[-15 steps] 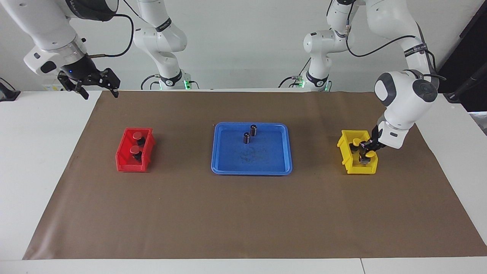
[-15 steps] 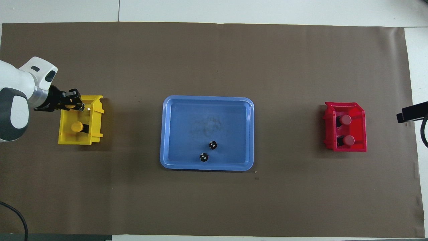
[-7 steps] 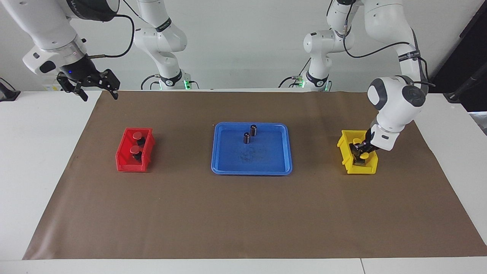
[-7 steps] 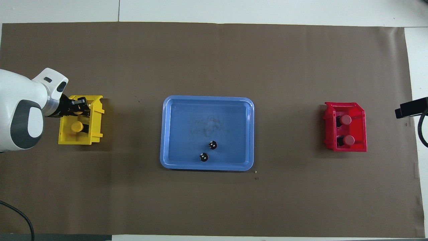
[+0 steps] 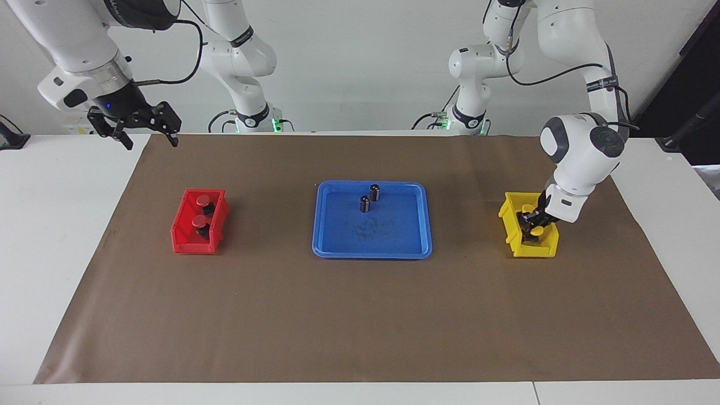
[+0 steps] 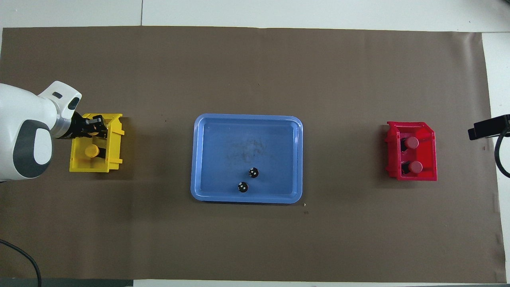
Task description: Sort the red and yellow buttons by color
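Facing view is showing my right gripper (image 5: 146, 132) waiting near the robots, fingers spreading wide, and the red buttons (image 5: 202, 200) sitting in the red bin (image 5: 180, 230). My left gripper (image 5: 533, 224) is hanging inside the yellow bin (image 5: 509, 216), pinching a yellow button (image 5: 537, 230) just farther out than its twin (image 5: 526, 209). I'm judging this the last placing step: next I'm opening, then lifting straight up clear of the rim.

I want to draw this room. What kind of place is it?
Probably a robot lab: white arms over a table with a brown mat, a blue tray, and red and yellow bins for sorting buttons.

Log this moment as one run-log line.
left gripper: in yellow bin, at second yellow button | right gripper: waiting, open | red buttons: in red bin
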You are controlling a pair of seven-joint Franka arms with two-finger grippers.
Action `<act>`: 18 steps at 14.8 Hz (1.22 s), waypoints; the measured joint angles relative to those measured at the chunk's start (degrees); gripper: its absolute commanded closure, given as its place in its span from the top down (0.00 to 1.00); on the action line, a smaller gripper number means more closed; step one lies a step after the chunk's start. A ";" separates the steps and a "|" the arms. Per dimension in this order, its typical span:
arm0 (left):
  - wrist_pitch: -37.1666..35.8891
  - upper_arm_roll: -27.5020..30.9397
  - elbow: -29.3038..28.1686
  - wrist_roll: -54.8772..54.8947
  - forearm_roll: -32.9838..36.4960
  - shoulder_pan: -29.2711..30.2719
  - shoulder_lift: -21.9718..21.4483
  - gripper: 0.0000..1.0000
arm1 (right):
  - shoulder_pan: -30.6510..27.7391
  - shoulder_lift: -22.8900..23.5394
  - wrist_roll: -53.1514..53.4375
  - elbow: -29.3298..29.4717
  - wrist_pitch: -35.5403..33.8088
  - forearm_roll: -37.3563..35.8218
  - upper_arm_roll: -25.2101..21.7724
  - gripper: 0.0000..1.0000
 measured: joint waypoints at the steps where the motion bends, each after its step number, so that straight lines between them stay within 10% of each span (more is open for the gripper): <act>1: -0.09 0.01 0.23 0.00 0.00 0.02 0.00 0.49 | 0.00 0.00 0.00 0.00 0.00 0.00 0.01 1.00; 9: -1.84 0.05 2.46 0.01 0.00 0.29 0.00 0.62 | 1.38 0.11 0.00 0.02 0.00 -0.15 -0.84 1.00; 12: -6.91 0.08 5.98 0.02 0.00 0.43 -0.07 1.00 | 5.01 0.17 0.00 0.06 0.00 -0.76 -3.64 1.00; 18: -22.22 -0.96 20.34 1.77 0.00 -0.78 -0.88 1.00 | 5.20 0.17 0.00 0.15 -0.07 -0.92 -4.14 1.00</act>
